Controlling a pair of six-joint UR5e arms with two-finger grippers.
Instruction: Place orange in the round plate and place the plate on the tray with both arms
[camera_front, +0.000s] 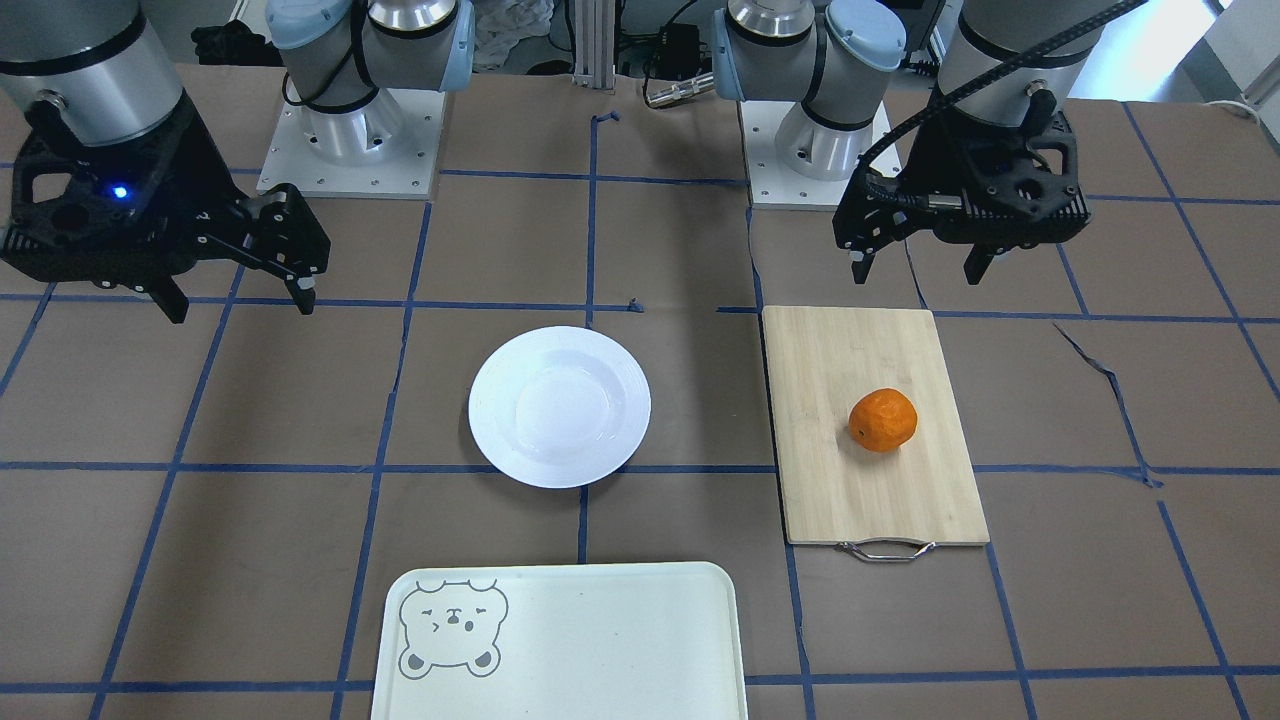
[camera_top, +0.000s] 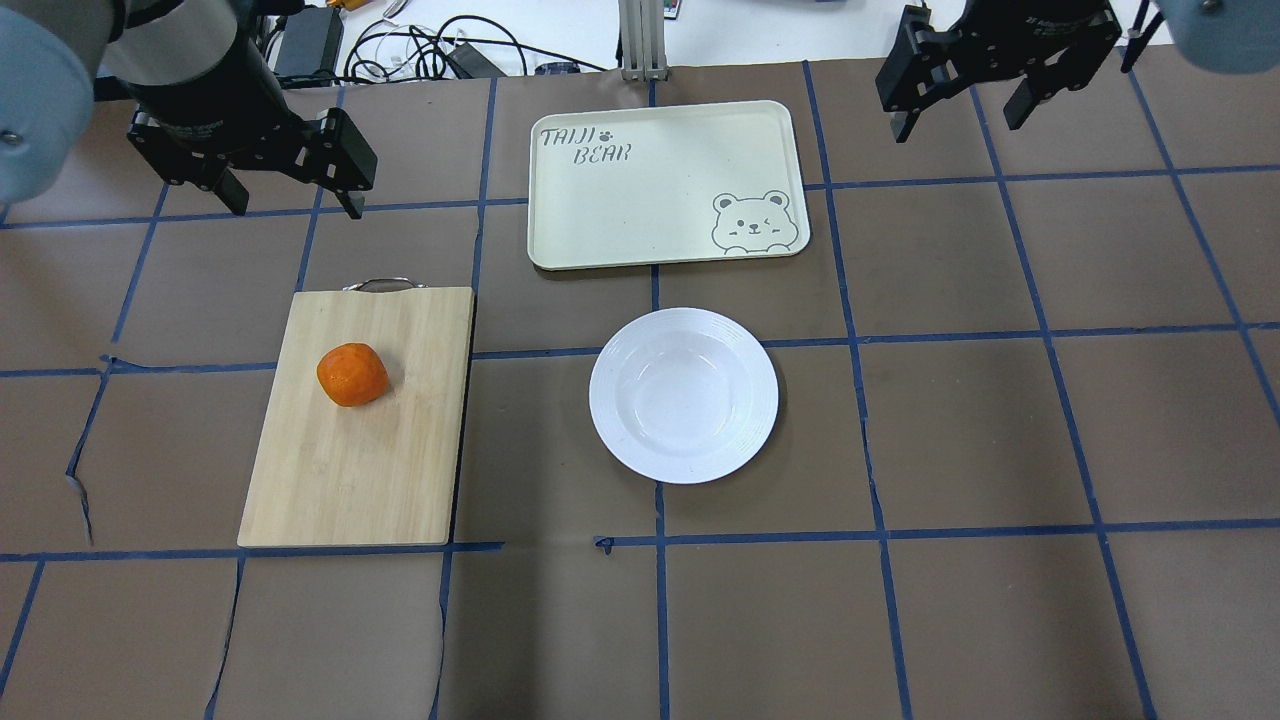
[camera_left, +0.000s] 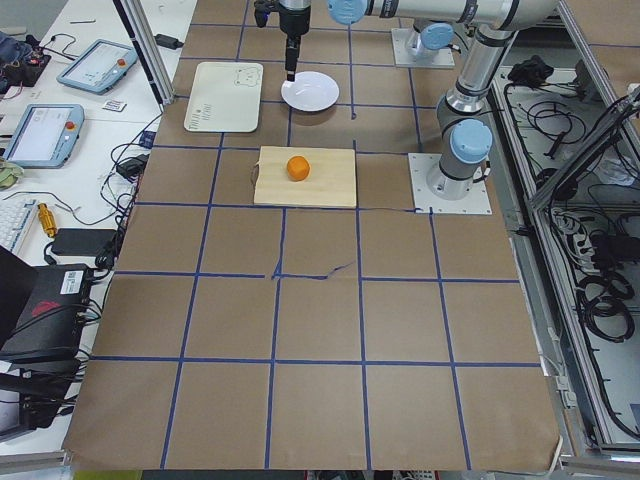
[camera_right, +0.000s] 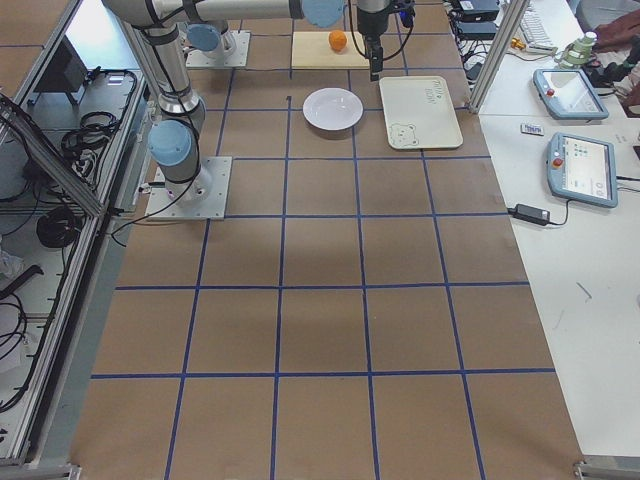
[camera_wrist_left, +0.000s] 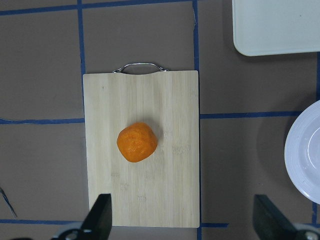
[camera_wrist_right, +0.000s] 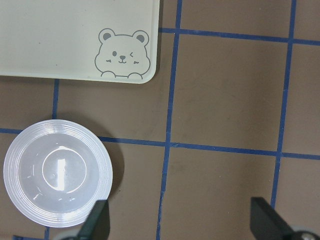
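Observation:
The orange (camera_front: 883, 420) (camera_top: 352, 375) (camera_wrist_left: 137, 142) lies on a bamboo cutting board (camera_top: 350, 470). An empty round white plate (camera_front: 559, 406) (camera_top: 683, 395) (camera_wrist_right: 56, 179) sits on the table beside the board and in front of the cream tray (camera_front: 600, 640) (camera_top: 640, 200) with its bear face. My left gripper (camera_front: 915, 268) (camera_top: 297, 205) hangs open, high above the table near the board's handle end, holding nothing. My right gripper (camera_front: 240, 300) (camera_top: 960, 125) is also open and empty, raised off to the tray's side. In both wrist views the black fingertips (camera_wrist_left: 100, 217) (camera_wrist_right: 265, 217) stand wide apart.
Brown paper with a blue tape grid covers the table. The arm bases (camera_front: 350, 130) (camera_front: 820, 140) stand on the robot's side. Cables lie beyond the tray's far edge (camera_top: 420, 50). The side views show tablets (camera_right: 585, 165) on a side bench.

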